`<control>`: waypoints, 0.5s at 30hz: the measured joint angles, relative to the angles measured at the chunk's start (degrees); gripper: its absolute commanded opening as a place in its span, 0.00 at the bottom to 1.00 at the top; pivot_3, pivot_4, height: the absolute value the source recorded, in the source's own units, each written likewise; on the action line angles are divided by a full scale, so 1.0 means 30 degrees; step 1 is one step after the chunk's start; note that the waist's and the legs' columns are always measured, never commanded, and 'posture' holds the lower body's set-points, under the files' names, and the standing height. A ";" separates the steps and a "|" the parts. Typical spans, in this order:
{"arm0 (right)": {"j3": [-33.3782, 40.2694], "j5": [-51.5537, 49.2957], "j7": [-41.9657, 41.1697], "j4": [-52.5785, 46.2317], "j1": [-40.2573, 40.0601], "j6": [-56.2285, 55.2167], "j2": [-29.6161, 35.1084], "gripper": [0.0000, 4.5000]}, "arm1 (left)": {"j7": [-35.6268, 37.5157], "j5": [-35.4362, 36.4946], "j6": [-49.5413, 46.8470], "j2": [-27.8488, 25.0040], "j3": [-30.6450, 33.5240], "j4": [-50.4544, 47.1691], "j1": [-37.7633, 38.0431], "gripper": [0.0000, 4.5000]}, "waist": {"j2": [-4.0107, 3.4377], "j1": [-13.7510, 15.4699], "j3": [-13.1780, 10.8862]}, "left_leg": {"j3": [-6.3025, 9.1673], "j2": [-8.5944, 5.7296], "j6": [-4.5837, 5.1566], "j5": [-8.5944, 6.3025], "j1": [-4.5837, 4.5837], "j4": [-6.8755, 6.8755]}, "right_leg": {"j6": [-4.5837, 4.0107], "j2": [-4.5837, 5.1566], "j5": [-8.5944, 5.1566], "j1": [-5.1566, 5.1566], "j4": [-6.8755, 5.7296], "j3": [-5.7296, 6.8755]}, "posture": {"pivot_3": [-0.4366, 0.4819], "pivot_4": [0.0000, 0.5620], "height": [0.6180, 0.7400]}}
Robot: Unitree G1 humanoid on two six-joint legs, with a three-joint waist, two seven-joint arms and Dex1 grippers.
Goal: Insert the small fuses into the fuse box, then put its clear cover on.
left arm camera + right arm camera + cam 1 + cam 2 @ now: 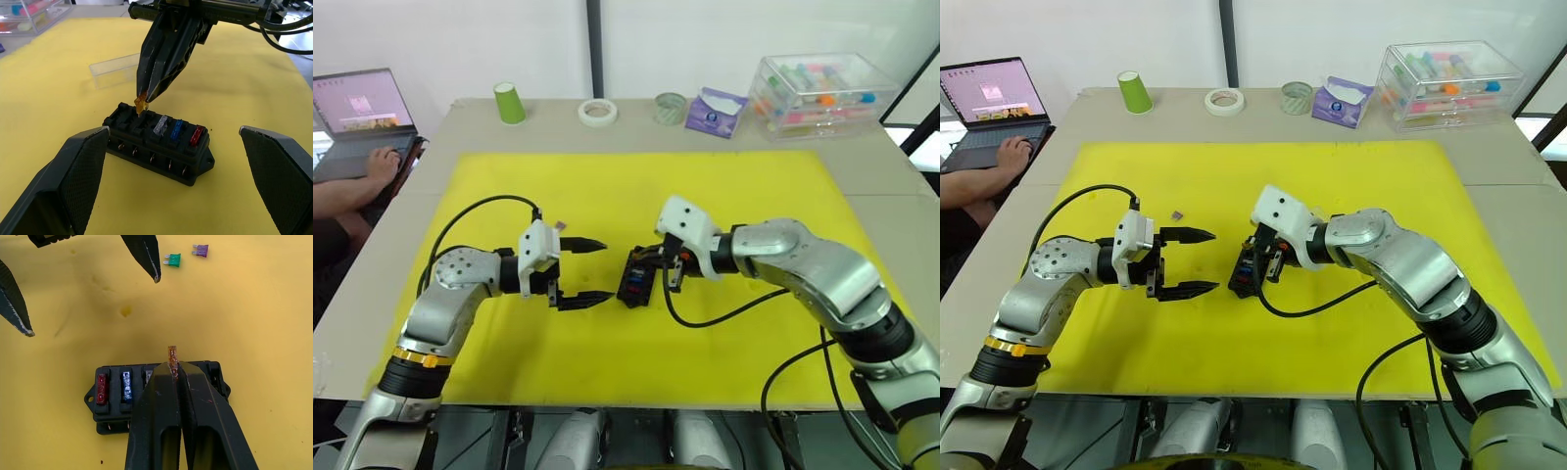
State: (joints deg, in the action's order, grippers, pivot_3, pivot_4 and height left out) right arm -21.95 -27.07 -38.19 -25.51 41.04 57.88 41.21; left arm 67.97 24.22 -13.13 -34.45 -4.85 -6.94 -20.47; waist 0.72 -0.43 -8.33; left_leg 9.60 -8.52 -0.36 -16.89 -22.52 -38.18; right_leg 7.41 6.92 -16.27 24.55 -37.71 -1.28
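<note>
Holding an orange fuse (141, 104) pinched at its tips, the right gripper (146, 95) is poised directly above the fuse box (159, 149), the blades just over a slot next to the grey fuse (160, 125). Grey, blue (176, 129) and red (196, 135) fuses are already seated in one row. The box sits on the yellow mat (705, 186) between the two grippers. The left gripper (584, 272) is spread wide and empty, just beside the box, touching nothing.

Risks, as judged:
- The orange fuse looks slightly tilted in the pinch; if pushed down off-axis, the blades could miss the slot, jam on the rim or bend.
- Only a small part of the fuse is gripped, so it could rotate or pop out under pressing force.
- The box is not braced by the left gripper; a sideways push could slide or tip it on the mat.
- Neighbouring seated fuses could be knocked by the broad fingertips.

A green fuse (172, 259) and a purple fuse (200, 250) lie loose on the mat beyond the left gripper, not yet inserted. The clear cover (115, 71) lies on the mat behind the box, apart from it, and could be nudged by the right arm.
</note>
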 measured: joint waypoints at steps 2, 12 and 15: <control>-0.0075 0.0393 -0.0195 0.0052 -0.0002 -0.0183 0.0025 0.00 | 0.0003 -0.0005 0.0018 0.0008 -0.0012 0.0032 -0.0011 0.99 | 0.0000 -0.0051 0.0000 | 0.0000 0.0001 0.0000 0.0000 0.0000 0.0003 | 0.0000 -0.0001 0.0000 0.0001 0.0000 0.0001 | 0.48 0.27 1.00; -0.0315 0.1557 -0.0991 0.0434 -0.0039 -0.0501 -0.0249 0.00 | -0.0153 -0.0850 0.0488 0.1041 -0.0781 0.1932 -0.1107 0.99 | 0.0000 -0.0062 0.0000 | 0.0002 0.0000 0.0000 0.0000 0.0000 0.0002 | 0.0000 -0.0002 0.0000 0.0001 0.0000 0.0009 | 0.48 0.27 1.00; -0.0381 0.1835 -0.1151 0.0541 -0.0039 -0.0515 -0.0438 0.00 | -0.0157 -0.0989 0.0489 0.1151 -0.0995 0.1978 -0.1223 0.99 | 0.0000 -0.0062 0.0000 | 0.0002 0.0000 -0.0001 0.0000 0.0000 0.0001 | 0.0000 -0.0003 0.0000 0.0000 -0.0001 0.0009 | 0.48 0.27 1.00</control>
State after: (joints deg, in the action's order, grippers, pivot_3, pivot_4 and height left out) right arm -23.09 -21.57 -41.64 -23.89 40.93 56.33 39.90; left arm 67.50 21.25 -11.66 -31.00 -7.84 -1.01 -24.14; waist 0.72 -0.62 -8.33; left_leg 9.61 -8.53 -0.37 -16.89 -22.52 -38.17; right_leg 7.41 6.91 -16.27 24.55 -37.71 -1.25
